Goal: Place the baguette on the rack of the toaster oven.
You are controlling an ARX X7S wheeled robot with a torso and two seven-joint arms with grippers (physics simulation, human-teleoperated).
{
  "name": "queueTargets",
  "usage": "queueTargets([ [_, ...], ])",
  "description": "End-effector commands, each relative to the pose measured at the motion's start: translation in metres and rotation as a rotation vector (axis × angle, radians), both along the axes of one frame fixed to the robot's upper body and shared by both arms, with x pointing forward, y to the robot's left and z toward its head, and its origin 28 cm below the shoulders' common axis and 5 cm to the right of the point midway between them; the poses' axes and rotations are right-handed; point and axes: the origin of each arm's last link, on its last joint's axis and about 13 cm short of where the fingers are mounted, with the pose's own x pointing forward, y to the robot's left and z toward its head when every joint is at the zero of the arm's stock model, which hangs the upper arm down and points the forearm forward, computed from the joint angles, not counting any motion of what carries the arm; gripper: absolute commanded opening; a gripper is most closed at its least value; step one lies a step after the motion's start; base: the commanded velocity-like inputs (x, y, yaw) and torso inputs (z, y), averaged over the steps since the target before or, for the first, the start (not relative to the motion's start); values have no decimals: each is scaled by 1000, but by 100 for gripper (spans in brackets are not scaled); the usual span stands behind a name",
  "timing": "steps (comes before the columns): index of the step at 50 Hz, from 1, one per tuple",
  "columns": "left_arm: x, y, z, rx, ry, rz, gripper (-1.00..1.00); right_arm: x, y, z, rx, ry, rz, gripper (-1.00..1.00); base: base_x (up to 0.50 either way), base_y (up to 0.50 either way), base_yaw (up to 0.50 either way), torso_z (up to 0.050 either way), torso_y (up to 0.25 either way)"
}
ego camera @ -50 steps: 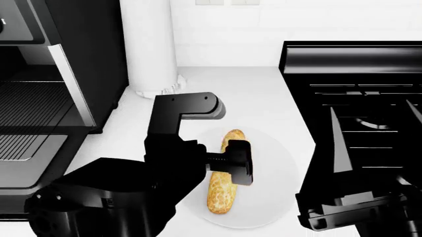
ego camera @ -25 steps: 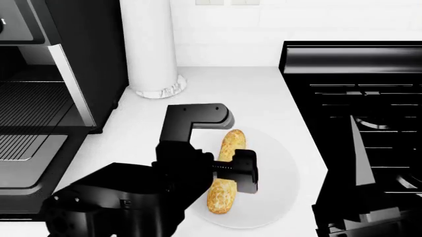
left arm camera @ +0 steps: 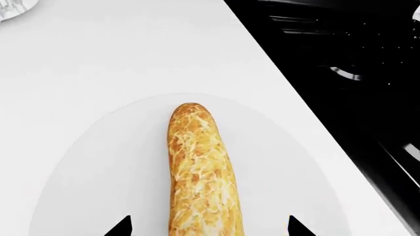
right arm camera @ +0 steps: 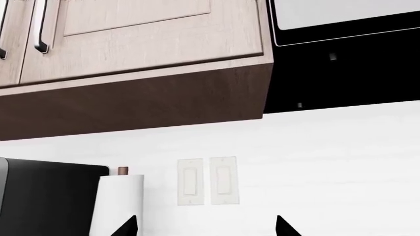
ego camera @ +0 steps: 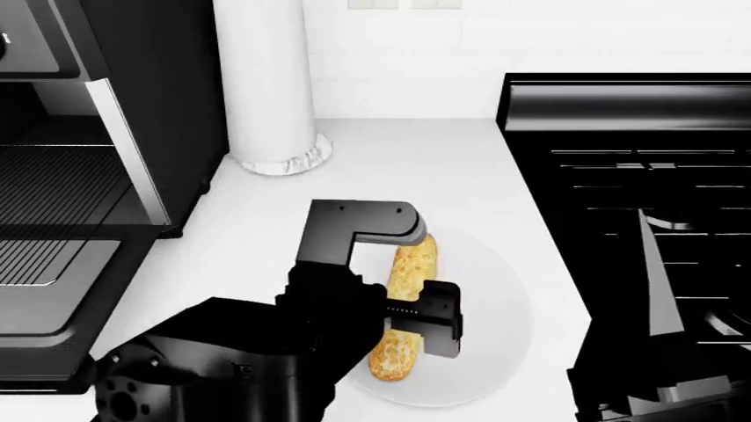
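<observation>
Advancing farther along the speckled, crusty baguette (left arm camera: 200, 172), the left pincer (left arm camera: 208, 227) stood wide, straddling it on the smooth round plate (left arm camera: 98, 157).

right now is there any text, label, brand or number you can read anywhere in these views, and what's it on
None: no readable text shows in any view.
The toaster oven front shows no lettering; its control area is cut off at the frame edge.
The stove shows no markings.
The two wall switch plates are blank.
The paper towel roll, plate and baguette carry no label.
</observation>
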Motion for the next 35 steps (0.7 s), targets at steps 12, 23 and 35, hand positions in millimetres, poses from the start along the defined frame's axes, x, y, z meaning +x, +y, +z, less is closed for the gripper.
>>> queueTargets([
  [12,1,-3,-12,28,19,-12,100,-13,-10,-4,3,5,-6,100,0,0,0,0,0],
  [23,5,-4,-19,39,38,-12,100,-5,-6,-6,5,10,-7,100,0,0,0,0,0],
  [35,7,-4,-22,45,44,-13,100,-5,-6,-19,5,11,-9,100,0,0,0,0,0],
])
